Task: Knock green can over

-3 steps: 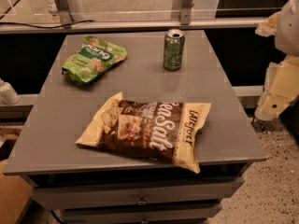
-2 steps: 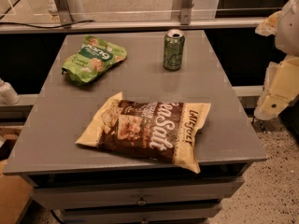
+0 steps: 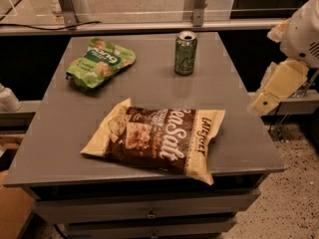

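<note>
- Small dark-green metal can point(image 3: 185, 54) stands upright on the grey tabletop point(image 3: 239, 133), well apart from the pale gripper point(image 3: 271, 91).
- The gripper hangs beyond the tabletop's right edge; it is open.

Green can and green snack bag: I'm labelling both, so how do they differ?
The green can stands upright, rigid and dark; the green snack bag lies flat, crinkled, brighter and wider. Both rest on the table, untouched; the hand hangs beyond the table's edge, apart from both.

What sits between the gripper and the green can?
Only bare table top between the gripper, past the table's edge, and the green can, in the camera view.
</note>
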Available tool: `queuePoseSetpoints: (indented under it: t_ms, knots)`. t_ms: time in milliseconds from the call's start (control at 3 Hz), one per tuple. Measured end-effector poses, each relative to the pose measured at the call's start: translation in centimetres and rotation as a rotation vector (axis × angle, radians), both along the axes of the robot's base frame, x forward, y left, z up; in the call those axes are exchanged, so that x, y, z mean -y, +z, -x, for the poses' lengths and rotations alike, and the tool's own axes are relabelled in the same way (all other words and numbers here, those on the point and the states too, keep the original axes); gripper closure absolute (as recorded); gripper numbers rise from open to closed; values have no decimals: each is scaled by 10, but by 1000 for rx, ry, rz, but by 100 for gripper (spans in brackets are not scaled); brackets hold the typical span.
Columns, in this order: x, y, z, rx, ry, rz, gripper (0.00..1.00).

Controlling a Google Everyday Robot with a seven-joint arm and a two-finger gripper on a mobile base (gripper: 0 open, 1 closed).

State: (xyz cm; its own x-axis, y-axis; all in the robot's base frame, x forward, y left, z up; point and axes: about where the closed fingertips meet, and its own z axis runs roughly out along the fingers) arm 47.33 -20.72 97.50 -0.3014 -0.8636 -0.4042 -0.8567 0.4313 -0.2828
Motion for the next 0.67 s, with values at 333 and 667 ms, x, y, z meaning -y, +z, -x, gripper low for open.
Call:
queuePoseSetpoints:
  t_ms: [333, 667]
  knots:
    - [3, -6, -31, 26, -69, -127, 0]
    - [1, -18, -57, 22, -121, -293, 0]
